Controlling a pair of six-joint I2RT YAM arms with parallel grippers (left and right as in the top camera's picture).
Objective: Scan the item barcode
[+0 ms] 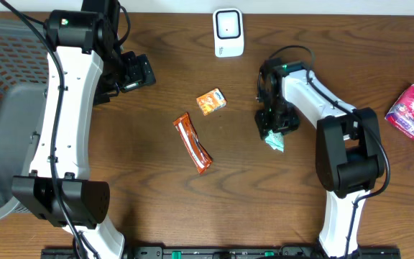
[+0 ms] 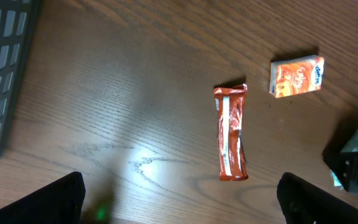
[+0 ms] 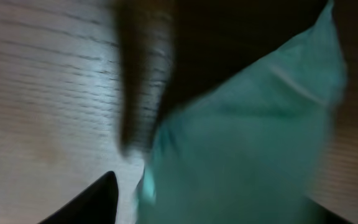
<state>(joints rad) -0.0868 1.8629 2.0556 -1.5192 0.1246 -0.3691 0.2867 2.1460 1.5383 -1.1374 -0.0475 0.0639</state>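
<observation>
Where the overhead view takes in the whole station, a dark brown wood-grain table (image 1: 157, 208) fills nearly all of it. A thin pale strip runs past the far edge; wall or floor, cannot tell. Lamp glare sits on the grain in the left wrist view. Noted at far left, partly off frame: grey mesh basket (image 1: 6, 72). Beside it the left arm (image 1: 67, 122), white with black joints, reaches toward the far edge; the right arm (image 1: 336, 144) reaches up and bends inward toward the middle. Over bare wood hangs the left gripper (image 1: 136, 72), its fingers (image 2: 61, 198) spread wide at the two lower corners of the wrist view, nothing between them. Right of centre, the right gripper (image 1: 275, 124) sits directly over the teal packet (image 1: 276, 142). Its wrist view is badly blurred: one of its fingers (image 3: 95, 205) shows beside the packet, and whether the jaws hold it cannot be told. At the far edge, centre, stands the white scanner (image 1: 228, 32), well apart from that packet. A pink packet (image 1: 413, 113) lies at the right edge. Left of centre lies the orange-brown bar (image 1: 192, 142), long axis diagonal, far-left to near-right. Just beyond it sits a small orange carton (image 1: 211, 101), slightly tilted. Of the teal packet only one crumpled corner shows, pointing toward the near edge; its long axis is hidden.
</observation>
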